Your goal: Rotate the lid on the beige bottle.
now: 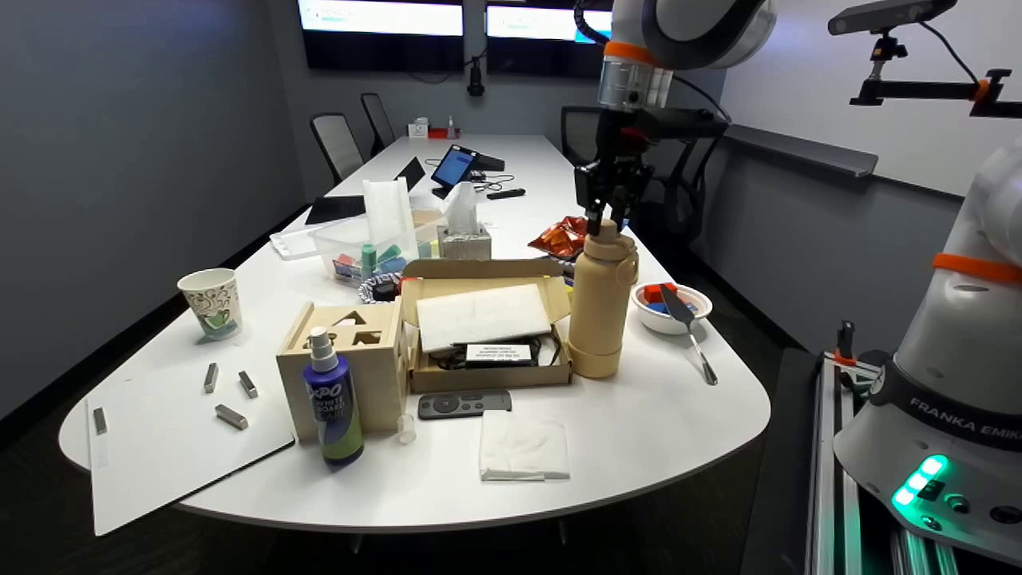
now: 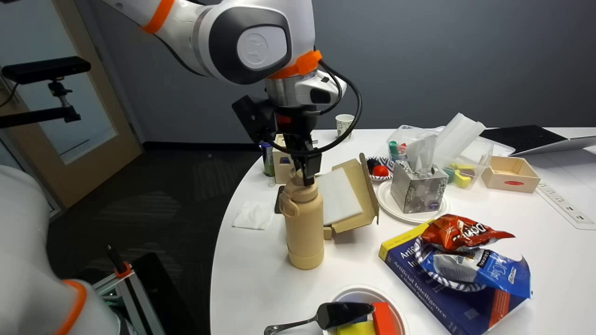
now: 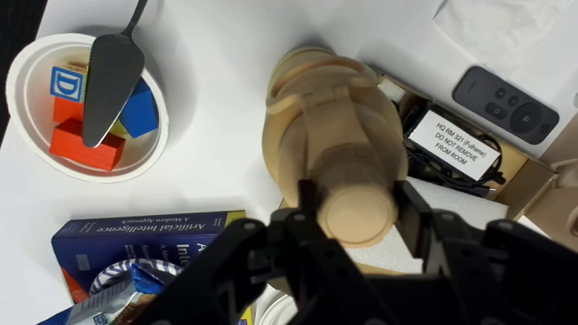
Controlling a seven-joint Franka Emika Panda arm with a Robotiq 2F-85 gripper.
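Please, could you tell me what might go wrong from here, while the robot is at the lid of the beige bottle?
The whole beige bottle might spin with the lid: the gripper is at the top, and nothing is seen clamping the body.
The fingers stand on either side of the round lid, but whether they grip it firmly cannot be told; they may slip.
A sideways push could tip the tall bottle, perhaps into the open cardboard box beside it.
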